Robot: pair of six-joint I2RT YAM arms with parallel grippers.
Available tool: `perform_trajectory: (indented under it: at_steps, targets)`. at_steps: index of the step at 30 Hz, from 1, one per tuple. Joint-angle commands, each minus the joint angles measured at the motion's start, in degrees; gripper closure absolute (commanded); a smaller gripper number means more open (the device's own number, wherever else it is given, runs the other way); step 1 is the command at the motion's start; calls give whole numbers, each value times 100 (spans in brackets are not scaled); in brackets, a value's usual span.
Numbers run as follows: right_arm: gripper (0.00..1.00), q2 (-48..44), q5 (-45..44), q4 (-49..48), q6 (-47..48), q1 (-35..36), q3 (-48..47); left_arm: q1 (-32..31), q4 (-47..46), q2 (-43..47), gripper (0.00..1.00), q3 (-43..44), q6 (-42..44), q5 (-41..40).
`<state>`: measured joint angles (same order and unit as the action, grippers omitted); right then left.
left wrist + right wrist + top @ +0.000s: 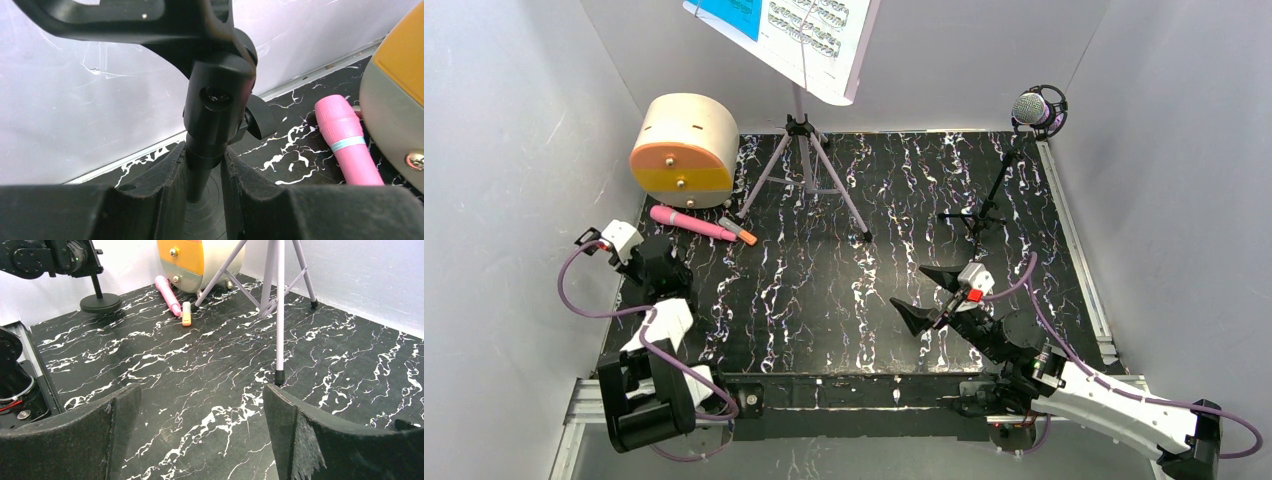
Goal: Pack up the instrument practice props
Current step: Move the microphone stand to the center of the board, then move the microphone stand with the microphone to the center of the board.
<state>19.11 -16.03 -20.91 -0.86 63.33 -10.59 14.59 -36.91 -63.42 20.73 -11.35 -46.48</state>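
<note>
The left gripper [202,161] is seen at the counter's [844,300] left edge. Its fingers [160,185] are clenched around the thin upright post of a black microphone stand [215,95], well above the stand's round base. In the right wrist view that base [100,302] hovers a little above the black marbled counter. The pink handheld microphone [694,223] lies flat just beyond the left gripper, its handle end pointing towards the counter's middle, and it is close against the foot of a cream drum-shaped case [684,150] with an orange-yellow face.

The lilac music stand [802,165] is set upright on its tripod at the back centre, beside the case. Blue and white sheet music [809,30] is carried on its tilted desk. The silver-mesh microphone [1030,107] is held in a black ring mount on a black tripod at the back right corner.

The right gripper [927,297] hangs over the counter's near right part. Its fingers [75,440] are spread wide and released, with nothing between them. It is well apart from every prop.
</note>
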Motion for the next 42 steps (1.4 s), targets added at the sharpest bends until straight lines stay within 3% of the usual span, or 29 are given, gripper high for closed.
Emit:
perform_trajectory:
  at_steps: [1,12,21,25,28,30,32,35,42]
  targets:
    - [1,-86,81,-146,-132,-23,-36,147,-1066,-101,100,172,-124,305]
    - [1,-206,92,-52,-198,-23,-43,246,-1284,-286,100,-110,-242,199]
    - [1,-441,57,231,-283,-24,-126,255,-1275,-542,88,-204,-160,-237]
    - [1,-622,50,315,-348,-23,-111,256,-1267,-421,73,-181,-68,-262]
    - [1,-634,49,336,-347,-23,-118,256,-1146,-379,53,-189,-232,-398]
    - [1,-588,33,350,-345,-23,-132,259,-936,-331,34,-142,-369,-437]
    - [1,-519,-21,350,-351,-23,-143,248,-621,-241,22,-50,-544,-499]
    - [1,-442,-151,359,-356,-25,-162,159,135,13,15,176,-814,-708]
    - [1,-330,-700,526,-463,-23,-303,-172,2214,920,12,917,-1305,-983]
